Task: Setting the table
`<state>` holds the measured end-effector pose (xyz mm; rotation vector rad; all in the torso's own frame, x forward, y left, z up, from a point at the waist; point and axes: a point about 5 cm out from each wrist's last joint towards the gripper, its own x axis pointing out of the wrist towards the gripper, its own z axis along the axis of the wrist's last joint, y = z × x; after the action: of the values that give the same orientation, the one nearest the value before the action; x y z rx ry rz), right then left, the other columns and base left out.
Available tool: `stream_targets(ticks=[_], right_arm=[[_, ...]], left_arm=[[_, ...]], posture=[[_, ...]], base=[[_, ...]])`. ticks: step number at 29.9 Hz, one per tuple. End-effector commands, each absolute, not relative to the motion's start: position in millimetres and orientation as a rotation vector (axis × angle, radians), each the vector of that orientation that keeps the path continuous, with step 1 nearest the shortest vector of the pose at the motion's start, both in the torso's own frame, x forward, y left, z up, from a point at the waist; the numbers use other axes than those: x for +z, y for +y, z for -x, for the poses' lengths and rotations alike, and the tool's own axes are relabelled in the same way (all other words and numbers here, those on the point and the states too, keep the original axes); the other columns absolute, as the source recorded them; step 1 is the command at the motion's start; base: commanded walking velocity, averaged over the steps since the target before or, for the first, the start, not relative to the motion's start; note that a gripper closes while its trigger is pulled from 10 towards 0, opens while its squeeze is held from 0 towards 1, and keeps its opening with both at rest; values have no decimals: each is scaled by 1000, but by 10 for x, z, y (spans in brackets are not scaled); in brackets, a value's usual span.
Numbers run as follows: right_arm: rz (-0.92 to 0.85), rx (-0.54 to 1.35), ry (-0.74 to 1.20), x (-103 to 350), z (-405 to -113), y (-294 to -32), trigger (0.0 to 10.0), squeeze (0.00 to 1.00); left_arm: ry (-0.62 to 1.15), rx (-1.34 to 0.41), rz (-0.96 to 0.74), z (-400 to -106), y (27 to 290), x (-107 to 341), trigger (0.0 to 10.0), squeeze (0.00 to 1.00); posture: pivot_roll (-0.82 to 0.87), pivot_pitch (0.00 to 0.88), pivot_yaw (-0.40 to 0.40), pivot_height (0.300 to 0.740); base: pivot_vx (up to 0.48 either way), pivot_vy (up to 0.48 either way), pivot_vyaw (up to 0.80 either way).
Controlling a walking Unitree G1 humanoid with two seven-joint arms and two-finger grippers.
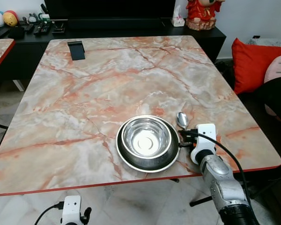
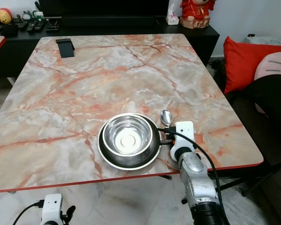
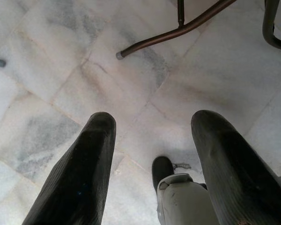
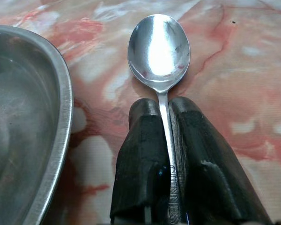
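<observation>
Your right hand (image 4: 166, 117) is clenched on the spoon (image 4: 160, 51): the 2 black fingers (image 4: 145, 154) pinch its thin handle, whose lower end is cut off at the frame edge. The polished oval spoon bowl rests on the pink-veined marble table (image 1: 107, 79), just right of the round steel bowl (image 1: 147, 142) near the table's near edge. From the head views you see little of the handle, hidden by the fingers. Your left hand (image 3: 154, 154) hangs released over pale floor tiles (image 3: 47, 61), fingers apart.
</observation>
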<state>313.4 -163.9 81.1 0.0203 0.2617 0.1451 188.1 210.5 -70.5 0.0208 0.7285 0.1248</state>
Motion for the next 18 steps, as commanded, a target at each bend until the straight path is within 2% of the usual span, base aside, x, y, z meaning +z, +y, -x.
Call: stream_targets(ticks=[1,7,8,9,18], right_arm=[[-22,144,284,741,-3097,-1646,10000,0],[-23,141,284,732,-3098,-1649,10000,0],[-25,141,282,732,-3099,-1647,10000,424],[-25,141,281,732,-3101,-1646,10000,522],[-34,143,268,746,-3110,-1630,10000,506]], left_arm=[[767,134,-11,-1816,2125,-745,10000,0],[766,134,-12,-1815,2125,-746,10000,0],[765,133,-12,-1816,2121,-745,10000,0],[764,133,-13,-1817,2119,-745,10000,0],[760,131,-15,-1827,2105,-741,10000,0]], posture=[[-111,91,-30,719],[-111,92,-29,719],[-109,92,-29,719],[-110,91,-29,719],[-110,93,-28,719]], base=[[0,0,0],[0,0,0],[0,0,0],[0,0,0],[0,0,0]])
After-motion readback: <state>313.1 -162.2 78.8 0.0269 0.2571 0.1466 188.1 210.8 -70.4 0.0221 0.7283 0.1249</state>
